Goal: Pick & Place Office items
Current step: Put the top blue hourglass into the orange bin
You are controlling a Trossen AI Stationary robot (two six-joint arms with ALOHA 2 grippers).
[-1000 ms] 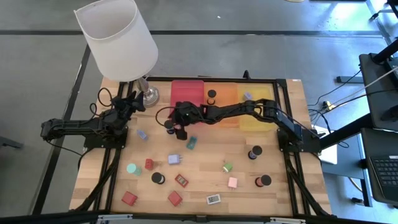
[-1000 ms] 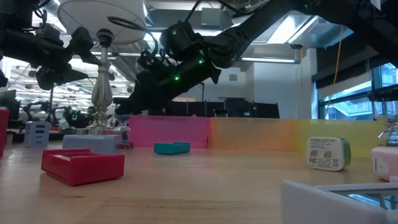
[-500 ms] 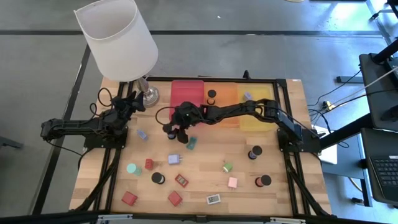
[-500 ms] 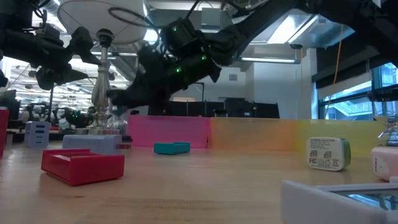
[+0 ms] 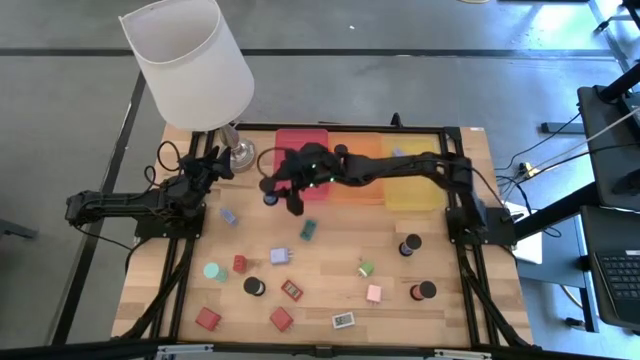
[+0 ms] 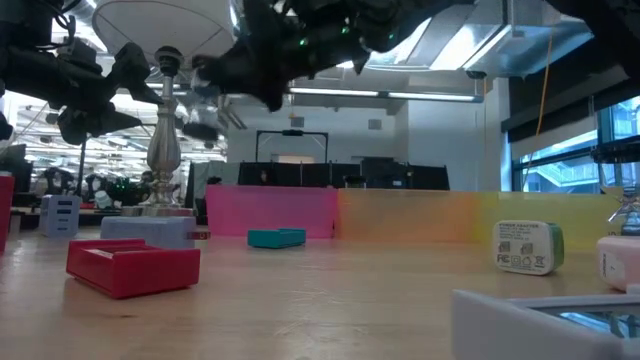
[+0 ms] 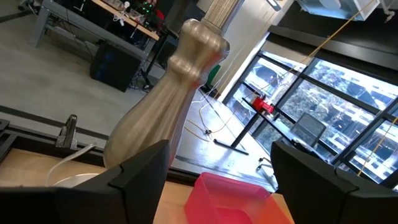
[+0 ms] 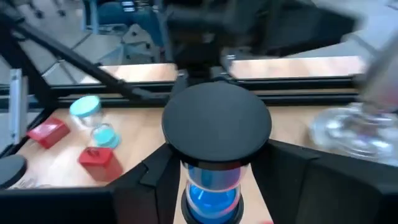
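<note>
your right gripper (image 5: 272,197) pinches an hourglass with black ends and blue sand, lifted above the table just in front of the red tray (image 5: 301,146). your left gripper (image 7: 217,180) waits spread by the lamp (image 7: 168,106).

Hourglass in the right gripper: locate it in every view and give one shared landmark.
High view: hourglass left of centre, just in front of the red tray.
Low view: blurred, raised, upper left.
Left wrist view: not in it.
Right wrist view: centre, top towards the camera.
Shared landmark: lamp base.
</note>
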